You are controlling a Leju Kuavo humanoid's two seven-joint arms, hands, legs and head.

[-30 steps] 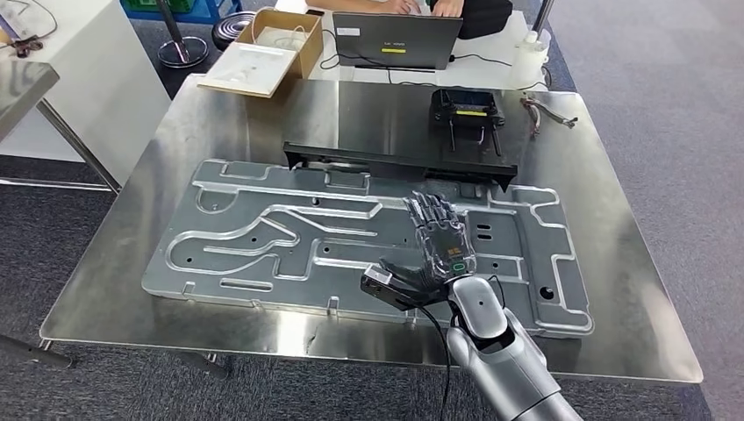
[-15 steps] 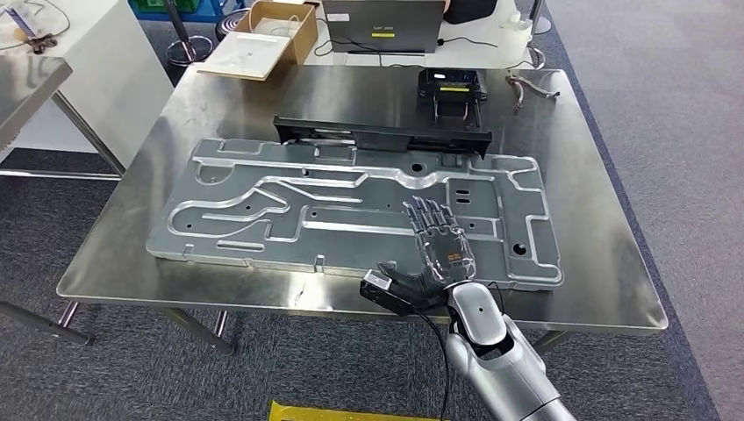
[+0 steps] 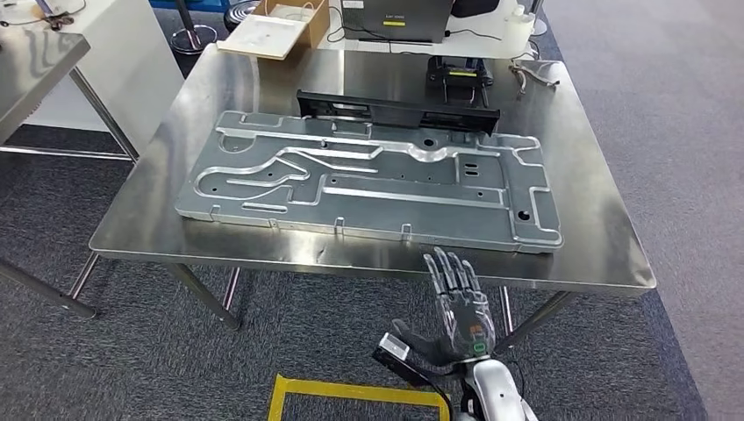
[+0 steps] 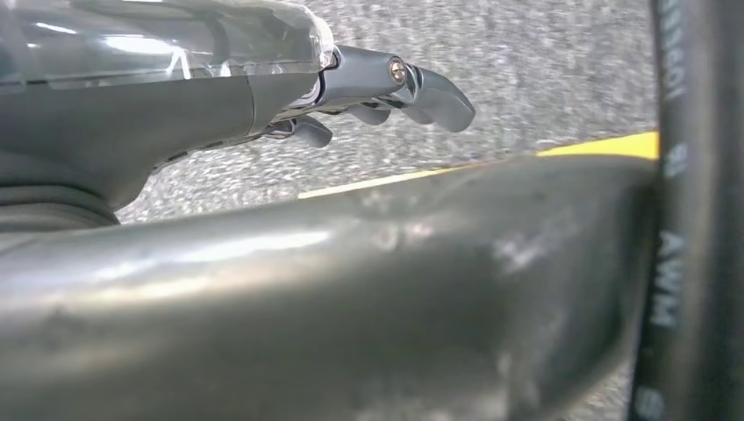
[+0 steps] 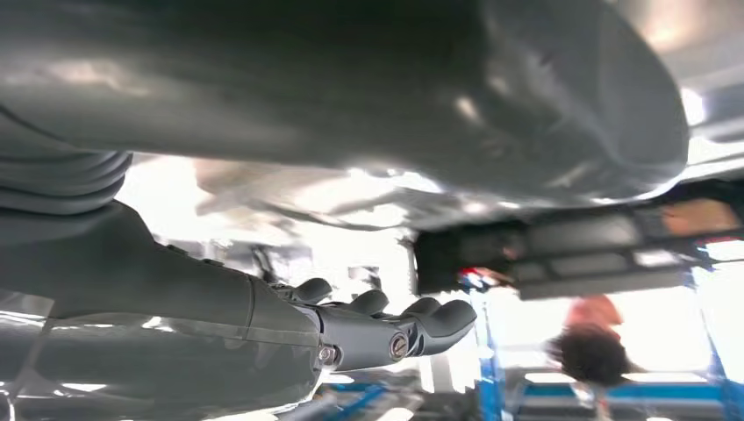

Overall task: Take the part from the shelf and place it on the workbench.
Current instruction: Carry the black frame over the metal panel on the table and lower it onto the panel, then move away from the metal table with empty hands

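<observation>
Stamped metal panel [image 3: 368, 180] lies flat on the steel workbench [image 3: 605, 246], black tray [image 3: 399, 111] just behind it. Right hand [image 3: 456, 307] is empty, fingers spread, off the near edge. Left hand [image 4: 289, 88] looks empty, fingers probably apart; view poor

glossy brushed steel bench [image 3: 605, 254]; dull silver pressed metal part [image 3: 368, 180]; matt black plastic bar [image 3: 399, 111]; rough grey carpet [image 3: 693, 132]; brown cardboard box [image 3: 294, 17].
</observation>
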